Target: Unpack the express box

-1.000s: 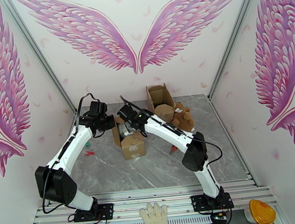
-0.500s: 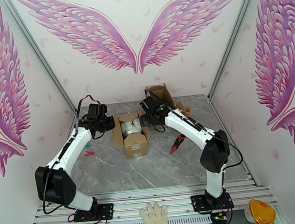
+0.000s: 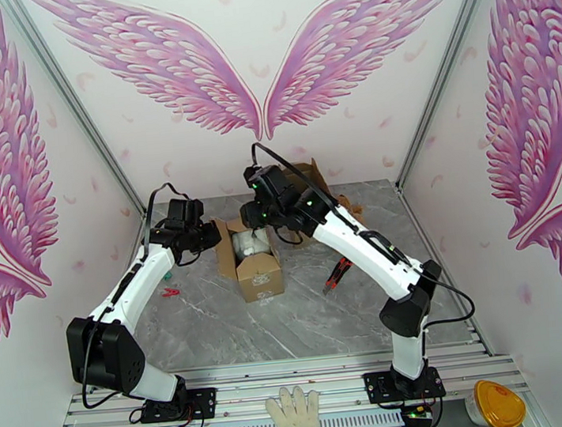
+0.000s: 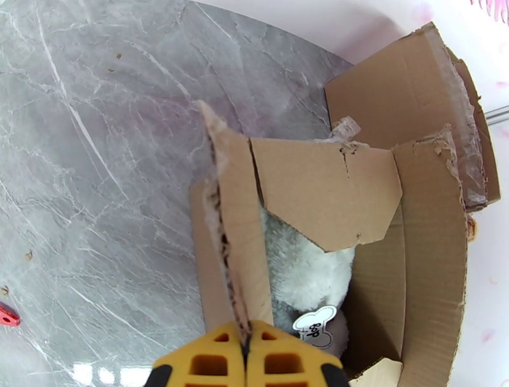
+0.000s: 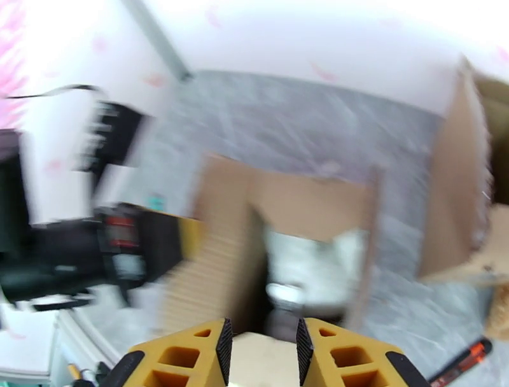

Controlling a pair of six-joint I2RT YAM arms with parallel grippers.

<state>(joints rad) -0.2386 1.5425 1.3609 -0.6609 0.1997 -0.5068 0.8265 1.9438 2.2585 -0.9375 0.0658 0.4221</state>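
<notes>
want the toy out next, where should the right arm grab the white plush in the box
Pinch the white plush by its fluffy body, from straight above, through the open top. The box walls close off every side, and the left fingers hold one flap clear.

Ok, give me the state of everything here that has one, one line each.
express box: open, upright, flaps up.
left flap: raised, pinched by the left gripper.
left gripper: shut on the left flap.
right gripper: jaws apart, empty, above the express box.
plush toy: inside the express box, not yet out.
second box: open, behind the express box.
cutter: lying on the table; blade unclear.
</notes>
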